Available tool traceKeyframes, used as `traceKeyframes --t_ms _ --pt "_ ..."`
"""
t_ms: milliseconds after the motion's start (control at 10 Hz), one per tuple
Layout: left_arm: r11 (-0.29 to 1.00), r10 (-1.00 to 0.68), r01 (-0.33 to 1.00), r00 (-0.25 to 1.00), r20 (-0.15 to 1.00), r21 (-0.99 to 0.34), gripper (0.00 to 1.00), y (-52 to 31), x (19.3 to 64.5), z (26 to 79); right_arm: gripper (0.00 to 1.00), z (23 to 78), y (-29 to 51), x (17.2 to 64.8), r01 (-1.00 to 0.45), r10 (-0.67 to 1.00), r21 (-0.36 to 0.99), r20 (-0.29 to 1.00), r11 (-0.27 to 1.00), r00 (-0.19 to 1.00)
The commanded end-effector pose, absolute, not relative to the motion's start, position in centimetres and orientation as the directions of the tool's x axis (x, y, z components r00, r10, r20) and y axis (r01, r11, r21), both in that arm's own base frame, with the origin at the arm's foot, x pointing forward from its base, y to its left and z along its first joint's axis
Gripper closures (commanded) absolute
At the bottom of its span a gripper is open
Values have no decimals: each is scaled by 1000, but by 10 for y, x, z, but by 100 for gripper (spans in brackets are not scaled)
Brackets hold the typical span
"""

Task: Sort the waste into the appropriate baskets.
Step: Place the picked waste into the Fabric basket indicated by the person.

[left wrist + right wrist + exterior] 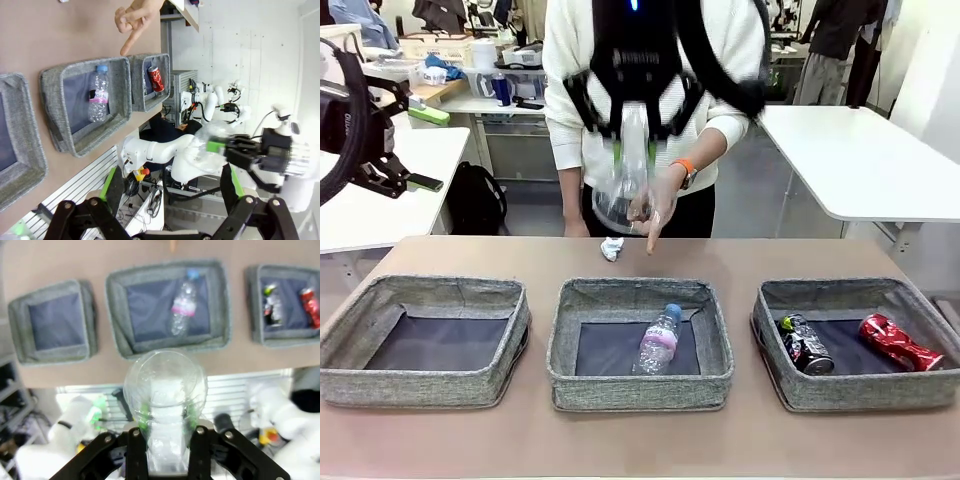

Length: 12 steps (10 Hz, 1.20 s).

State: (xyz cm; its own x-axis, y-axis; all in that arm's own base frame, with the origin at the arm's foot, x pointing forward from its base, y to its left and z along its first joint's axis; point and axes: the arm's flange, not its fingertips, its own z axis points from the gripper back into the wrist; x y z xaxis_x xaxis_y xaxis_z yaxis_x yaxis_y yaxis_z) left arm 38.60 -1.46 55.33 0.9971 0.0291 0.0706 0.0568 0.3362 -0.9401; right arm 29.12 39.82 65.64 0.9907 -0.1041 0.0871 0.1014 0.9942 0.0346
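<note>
Clear crumpled plastic [165,390] pinched in the right end effector [162,432], held high, long axis along the fingers, left end effector [170,197] spread wide.

Your right tool [632,150] hangs high over the far middle of the desk, pointing down, its fingers closed on the crumpled clear plastic [625,185]. Your left tool [170,192] is raised off to the left with its fingers spread wide and nothing between them. The person's hand [655,205] points one finger down at the desk.
</note>
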Motion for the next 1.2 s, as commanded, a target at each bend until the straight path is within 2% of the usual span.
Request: traceKeyframes --t_ms 0,300,500,700,1100 --pt "334 26 59 997 72 -941 0 -14 384 556 69 587 358 274 151 -162 90 125 984 979" --pt "334 26 59 997 72 -941 0 -14 384 556 69 539 357 321 69 -76 117 59 991 995" --pt "334 26 59 997 72 -941 0 -14 384 556 69 507 362 351 80 -81 98 2 992 997" --pt "334 26 59 997 72 -941 0 -14 384 556 69 487 371 360 43 -39 108 -36 993 999" --pt "334 26 59 997 72 -941 0 -14 384 556 69 486 368 363 55 -50 98 -54 994 997"
